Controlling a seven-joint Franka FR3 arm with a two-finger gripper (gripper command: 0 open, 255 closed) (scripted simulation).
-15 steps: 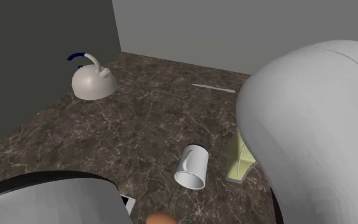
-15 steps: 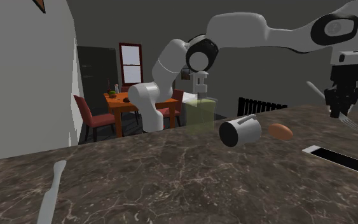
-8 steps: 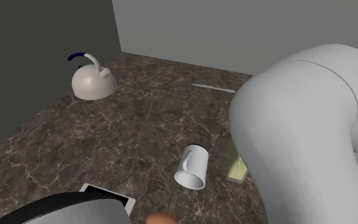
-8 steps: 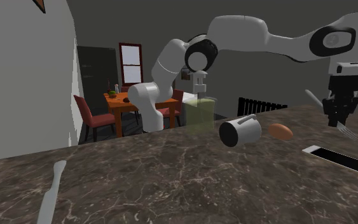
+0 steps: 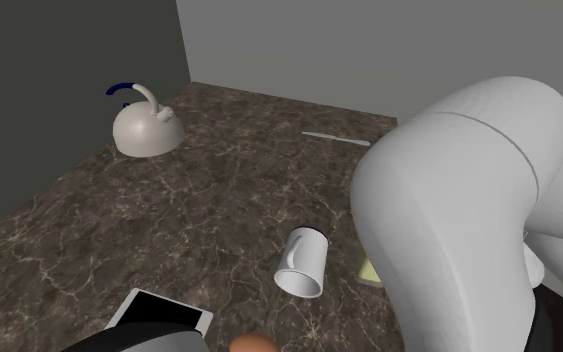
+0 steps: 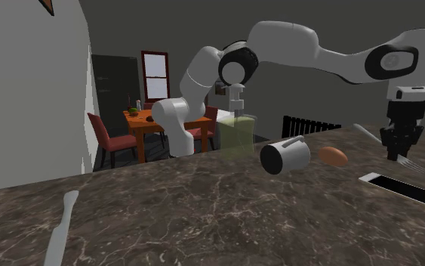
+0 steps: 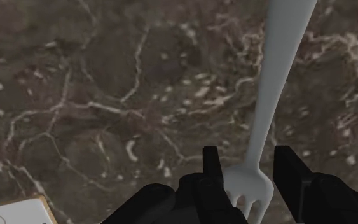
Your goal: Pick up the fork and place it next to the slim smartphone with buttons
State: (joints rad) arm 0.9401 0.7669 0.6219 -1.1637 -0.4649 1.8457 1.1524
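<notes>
You are looking at the pincer (image 6: 396, 151) hanging above the dark marbled surface (image 6: 203, 204), clamping the grey fork (image 7: 279, 76) near its tines (handle sticking out slantwise from the grip). The smartphone (image 6: 399, 189) is lying flat below the pincer, a little aside, not touching the fork.

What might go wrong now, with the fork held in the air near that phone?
The jaws pinch the fork close to its tines, with the long handle sticking out, so it may swivel or slip. The smartphone lies close by on the counter; a careless lowering might land the fork on its screen rather than next to it. The orange egg-shaped thing sits nearby, and the handle might nudge it.
</notes>
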